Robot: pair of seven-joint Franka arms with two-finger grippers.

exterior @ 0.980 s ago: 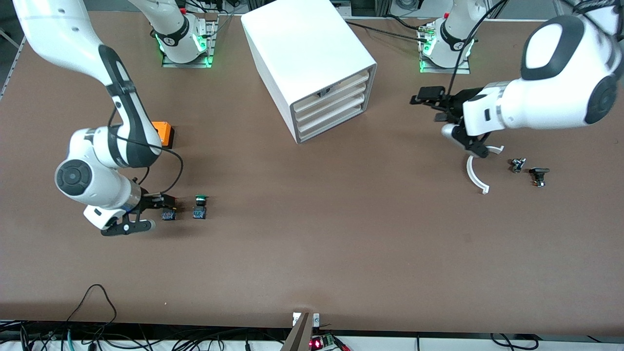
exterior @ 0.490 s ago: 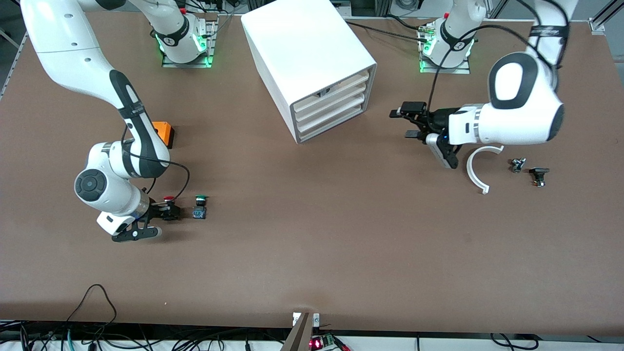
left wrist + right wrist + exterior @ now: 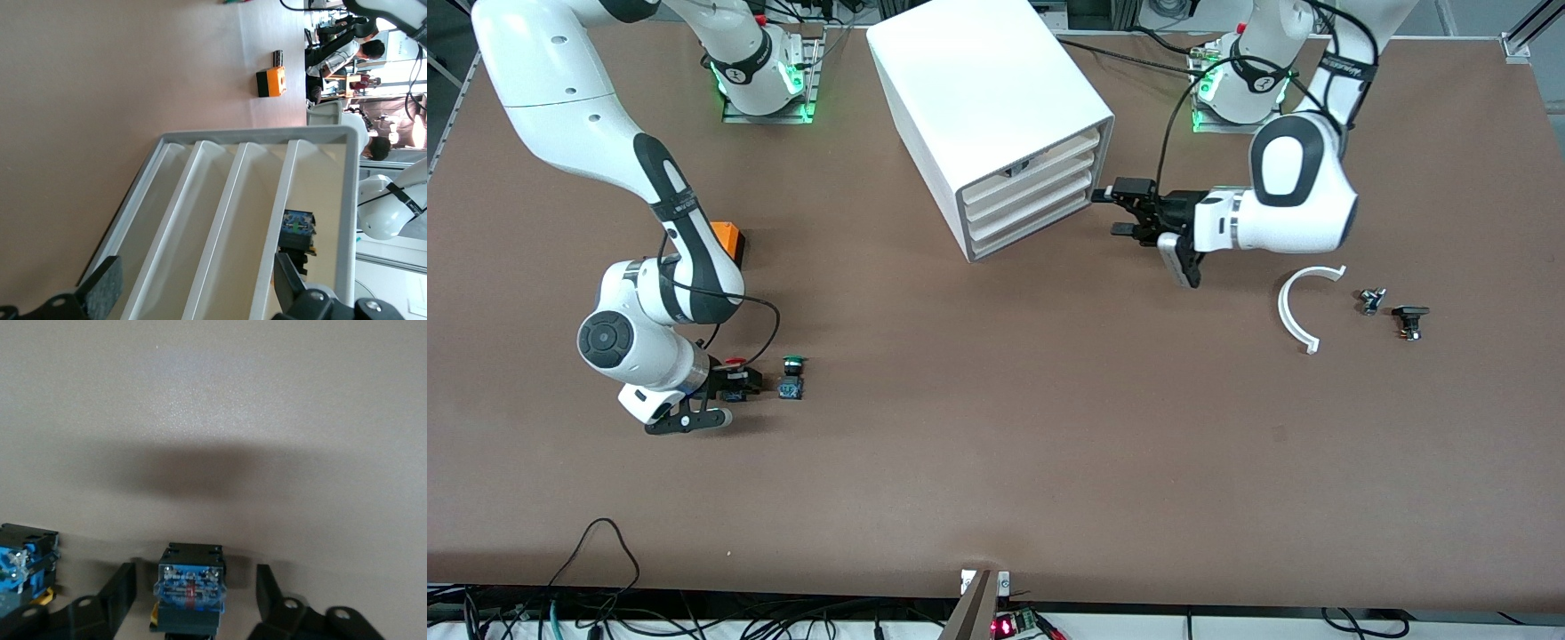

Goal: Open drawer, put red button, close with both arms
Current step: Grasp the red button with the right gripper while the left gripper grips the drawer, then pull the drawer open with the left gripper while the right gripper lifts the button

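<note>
The right gripper [image 3: 734, 384] sits spread around the red button [image 3: 735, 364] on the table. The left gripper [image 3: 1119, 210], also spread, is at the closed drawer [image 3: 1028, 196].

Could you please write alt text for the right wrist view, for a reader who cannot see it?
The right claw, fingers open, straddles the red button, seen from its blue-black base on the brown table. A second, similar button base sits beside it.

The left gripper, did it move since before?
Yes. The left gripper moved toward the white cabinet, away from the white curved piece.
</note>
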